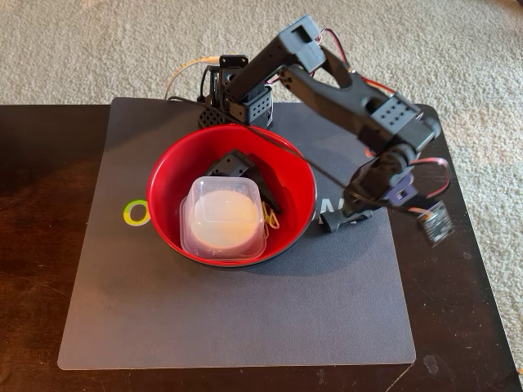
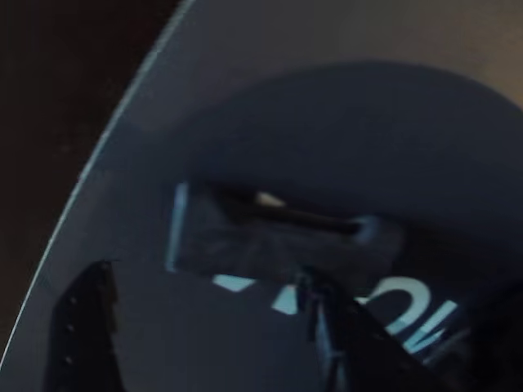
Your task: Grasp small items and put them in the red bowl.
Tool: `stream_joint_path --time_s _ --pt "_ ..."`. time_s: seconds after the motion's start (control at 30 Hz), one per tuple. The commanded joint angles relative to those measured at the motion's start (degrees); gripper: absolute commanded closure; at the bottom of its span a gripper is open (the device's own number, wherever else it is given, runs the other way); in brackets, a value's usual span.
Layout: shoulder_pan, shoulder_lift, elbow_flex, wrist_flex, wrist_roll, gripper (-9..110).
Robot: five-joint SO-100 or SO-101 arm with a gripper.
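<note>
The large red bowl [image 1: 167, 175] sits on the grey mat. In it lie the clear square tub [image 1: 196, 241], with the small white round dish [image 1: 222, 214] showing through it, the black angular bracket [image 1: 233, 166] and the yellow clip [image 1: 272, 219]. The short black ribbed piece [image 1: 331, 220] lies on the mat just right of the bowl. My gripper [image 1: 350, 211] is low over the mat right at that piece. In the blurred wrist view the fingers [image 2: 90, 327] stand apart, and the dark piece [image 2: 294, 216] lies just beyond the gripper [image 2: 208, 318].
The grey mat [image 1: 245, 318] covers a dark table [image 1: 41, 245] that stands on pale carpet. The arm's base [image 1: 237, 98] stands behind the bowl. A small dark board on wires [image 1: 437, 222] hangs right of the gripper. The mat's curved edge [image 2: 98, 155] shows in the wrist view.
</note>
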State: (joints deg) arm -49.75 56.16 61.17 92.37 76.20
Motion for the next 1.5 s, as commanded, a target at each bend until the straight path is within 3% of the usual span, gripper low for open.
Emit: stream_joint_path --time_s 0.0,0.57,0.9,1.03,1.47 --pt "-3.16 -1.49 -5.54 -0.62 -0.7 73" --pt "5.71 -3.08 -7.47 2.11 0.44 89" --pt "5.01 -5.36 -7.82 1.49 0.0 94" --pt "4.39 -9.58 -12.39 2.11 -1.58 101" --pt "6.86 -20.3 -36.91 4.83 -11.16 101"
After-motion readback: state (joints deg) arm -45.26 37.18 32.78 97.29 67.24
